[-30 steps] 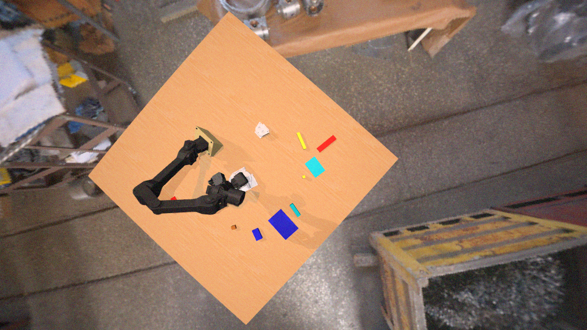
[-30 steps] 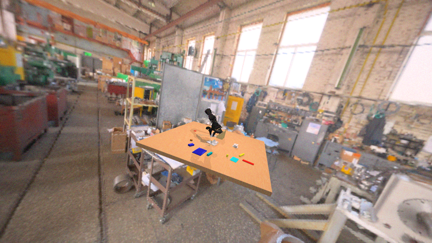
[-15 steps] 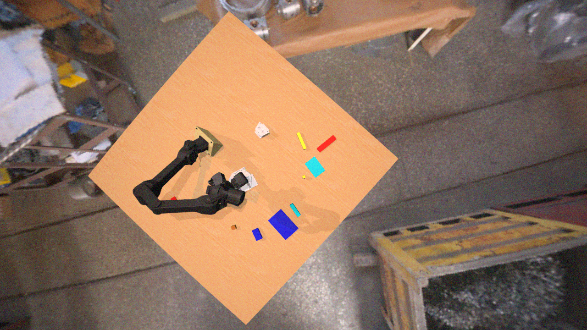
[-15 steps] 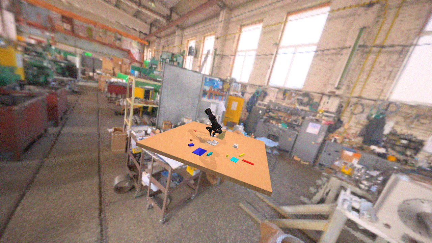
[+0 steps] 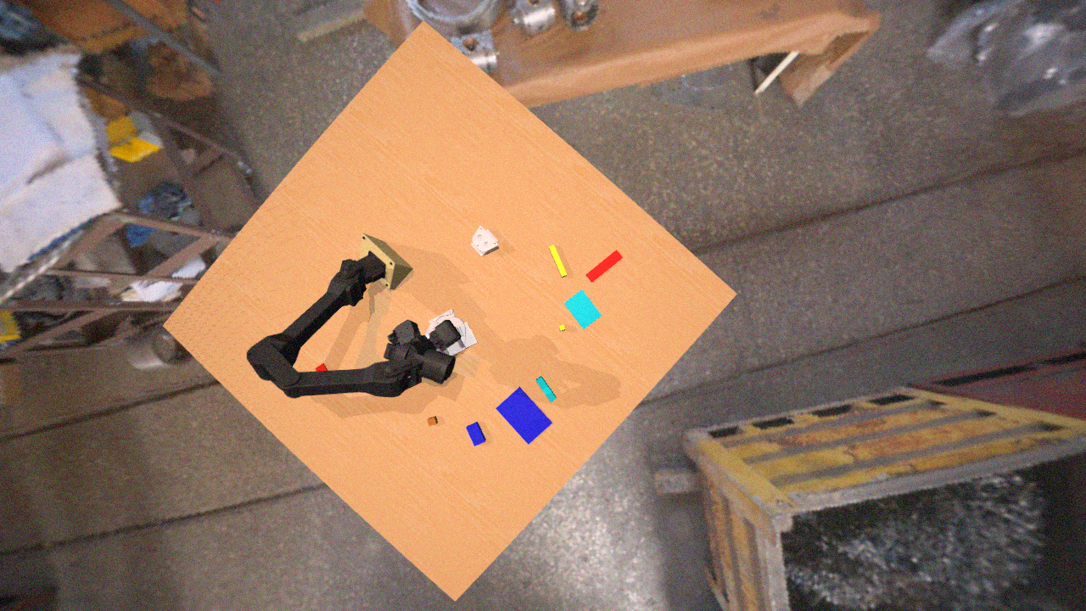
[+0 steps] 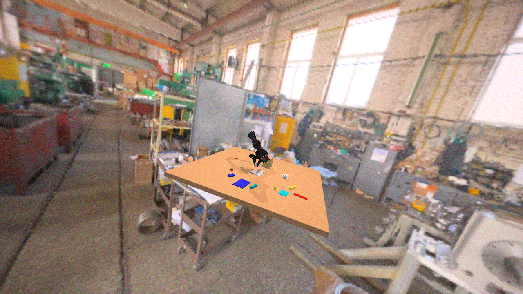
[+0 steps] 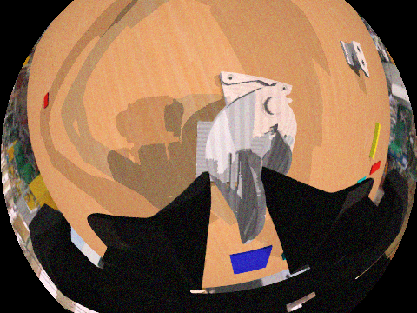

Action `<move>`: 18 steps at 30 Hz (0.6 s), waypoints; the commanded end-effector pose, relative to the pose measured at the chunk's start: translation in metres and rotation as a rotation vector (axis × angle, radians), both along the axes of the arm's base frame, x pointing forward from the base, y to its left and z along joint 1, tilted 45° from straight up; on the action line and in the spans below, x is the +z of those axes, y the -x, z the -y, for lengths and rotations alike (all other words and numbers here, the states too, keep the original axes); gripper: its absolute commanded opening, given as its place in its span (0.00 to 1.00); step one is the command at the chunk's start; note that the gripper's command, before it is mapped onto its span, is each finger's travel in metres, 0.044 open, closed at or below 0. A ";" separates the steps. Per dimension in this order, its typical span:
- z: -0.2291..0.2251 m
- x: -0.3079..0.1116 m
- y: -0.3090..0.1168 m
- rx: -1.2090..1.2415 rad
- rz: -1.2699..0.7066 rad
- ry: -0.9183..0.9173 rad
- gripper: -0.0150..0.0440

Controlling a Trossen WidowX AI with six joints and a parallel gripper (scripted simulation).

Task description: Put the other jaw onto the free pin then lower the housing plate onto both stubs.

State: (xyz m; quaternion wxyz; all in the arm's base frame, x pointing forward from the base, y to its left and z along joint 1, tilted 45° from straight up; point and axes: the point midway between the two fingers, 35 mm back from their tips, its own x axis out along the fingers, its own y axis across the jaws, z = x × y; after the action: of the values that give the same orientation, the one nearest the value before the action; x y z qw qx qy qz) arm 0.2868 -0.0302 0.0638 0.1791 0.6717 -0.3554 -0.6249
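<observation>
My gripper (image 7: 234,175) (image 5: 427,335) is shut on a pale grey jaw (image 7: 252,196), its curved body between the black fingertips. The jaw extends over the white base (image 7: 234,83) (image 5: 465,339) (image 6: 258,172). A round pin end (image 7: 271,105) shows near the base's right side, with teeth at the edge. The held jaw and my fingers overlap the mechanism, so I cannot tell whether the jaw is seated or the teeth mesh. The white housing plate (image 5: 484,241) (image 6: 284,176) (image 7: 360,58) lies apart from the base, its holes showing.
On the table (image 5: 456,516) (image 6: 204,179) are a blue sheet (image 5: 523,414) (image 6: 241,183), a blue block (image 5: 476,434), a cyan sheet (image 5: 583,309), a cyan bar (image 5: 545,388), a yellow bar (image 5: 557,260) and a red bar (image 5: 604,266). A small orange cube (image 5: 432,420) lies near the arm.
</observation>
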 end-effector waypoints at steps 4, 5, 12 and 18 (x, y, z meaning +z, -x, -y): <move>0.009 -0.009 0.002 0.005 -0.010 0.007 0.48; 0.010 -0.010 0.002 0.006 -0.010 0.007 0.48; 0.018 -0.018 0.003 0.007 -0.011 0.008 0.48; 0.026 -0.025 0.004 0.008 -0.013 0.009 0.48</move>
State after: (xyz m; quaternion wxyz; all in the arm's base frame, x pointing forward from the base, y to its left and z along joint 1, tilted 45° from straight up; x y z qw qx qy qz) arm 0.2857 -0.0512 0.0434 0.1814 0.6712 -0.3543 -0.6253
